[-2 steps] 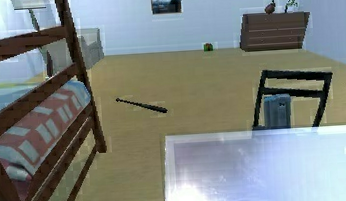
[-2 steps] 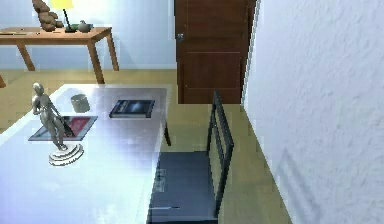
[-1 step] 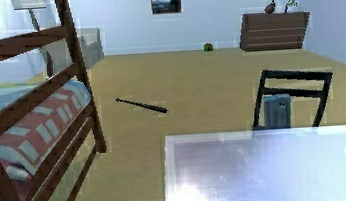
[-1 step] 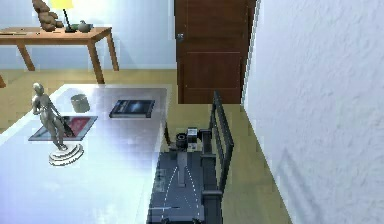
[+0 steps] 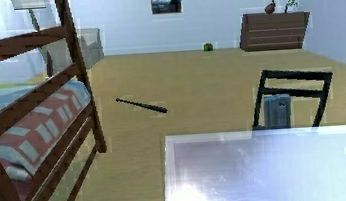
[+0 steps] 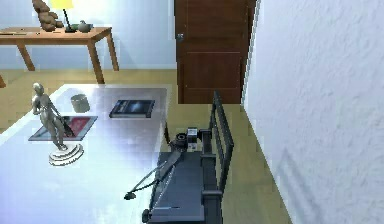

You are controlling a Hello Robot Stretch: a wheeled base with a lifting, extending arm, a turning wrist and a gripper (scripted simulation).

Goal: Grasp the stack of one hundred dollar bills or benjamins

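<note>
Stack (image 6: pixel 132 107), perhaps this dark flat shape, lies on the table (image 6: pixel 110 165) apart from jaws; hold unclear.

**Glossy grey table with four things on it**

A glossy grey table (image 6: pixel 115 150) spreads left of the gripper (image 6: pixel 140 186) and beyond it. Left of the gripper, a small human figurine (image 6: pixel 44 112) stands upright on a round base (image 6: pixel 66 156). A flat dark-edged pad (image 6: pixel 72 127) lies just past the figurine. Farther out from the gripper lie a dark book (image 6: pixel 133 107) and a small pale object (image 6: pixel 78 101).
</note>
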